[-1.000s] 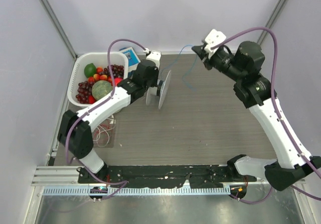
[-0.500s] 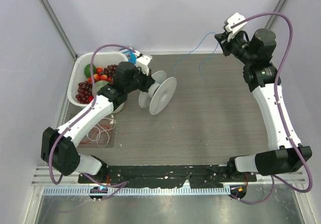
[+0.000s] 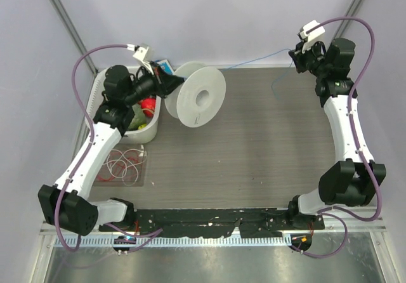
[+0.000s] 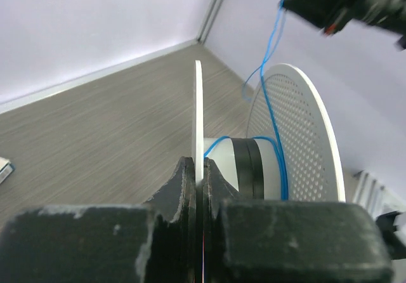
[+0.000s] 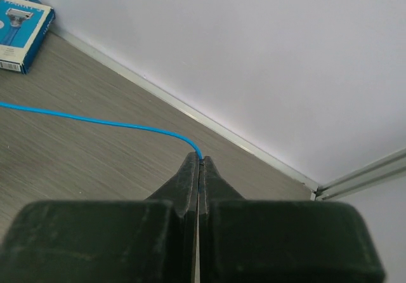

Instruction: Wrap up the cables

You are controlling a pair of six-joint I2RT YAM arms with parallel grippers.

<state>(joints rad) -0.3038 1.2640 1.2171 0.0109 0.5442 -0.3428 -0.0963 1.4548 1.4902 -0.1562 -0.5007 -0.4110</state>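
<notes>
**Cable stretched from spool to right gripper**

Blue cable (image 3: 260,59), hair-thin, runs in a nearly straight line along the table's far edge. Its long axis lies roughly 9 to 3 o'clock, lifting slightly toward the right gripper (image 3: 296,56), whose fingers are pressed together on it. A short loose tail curls toward 7 o'clock from that gripper. The other end turns round the hub of the white spool (image 3: 196,96) at 11 o'clock. The left gripper (image 3: 172,83) pinches the rim of one flange, with the spool just beside the basket (image 3: 147,131). Red and white cables (image 3: 124,164) lie looped at 8 o'clock. The right gripper is near the back wall, and bare tabletop (image 3: 254,156) spreads toward 6 o'clock.
</notes>
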